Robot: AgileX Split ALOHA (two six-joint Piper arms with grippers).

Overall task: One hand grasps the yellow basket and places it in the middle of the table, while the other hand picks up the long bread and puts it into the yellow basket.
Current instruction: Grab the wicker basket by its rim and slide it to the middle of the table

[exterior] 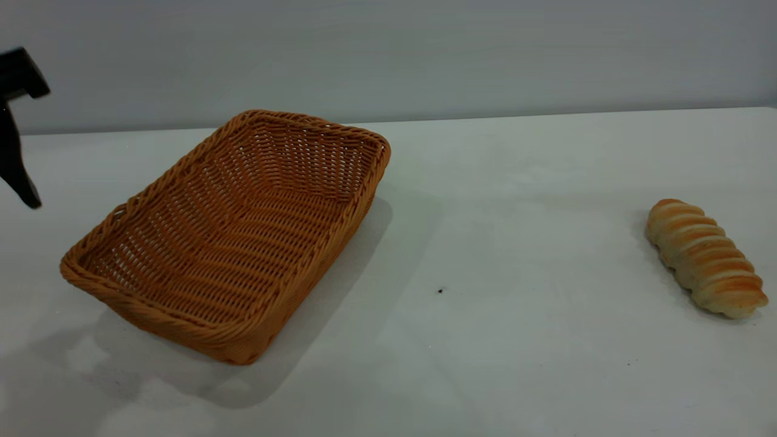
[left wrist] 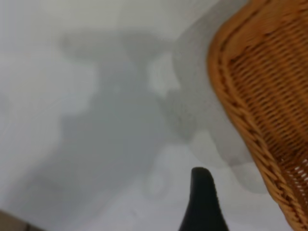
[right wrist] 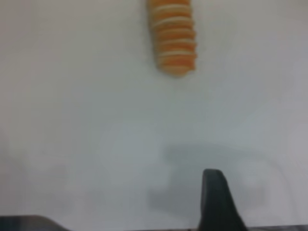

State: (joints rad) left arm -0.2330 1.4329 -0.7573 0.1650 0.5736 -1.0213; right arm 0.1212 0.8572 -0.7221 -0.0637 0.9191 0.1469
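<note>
At the far left the black left gripper point(exterior: 18, 130) hangs above the white table point(exterior: 498, 340); its claw is wide open. The orange-tan woven wicker yellow basket point(exterior: 234, 237) sits left of centre, empty. The golden-brown ridged long bread point(exterior: 704, 258) lies far right, untouched.

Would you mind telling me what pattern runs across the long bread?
The long bread is golden-brown with pale cream ridges banding across it, clearest in the exterior view.

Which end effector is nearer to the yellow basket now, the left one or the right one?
Left. The left end effector hangs just beyond the yellow basket, apart from its rim. The right end effector faces the long bread, far across the table.
</note>
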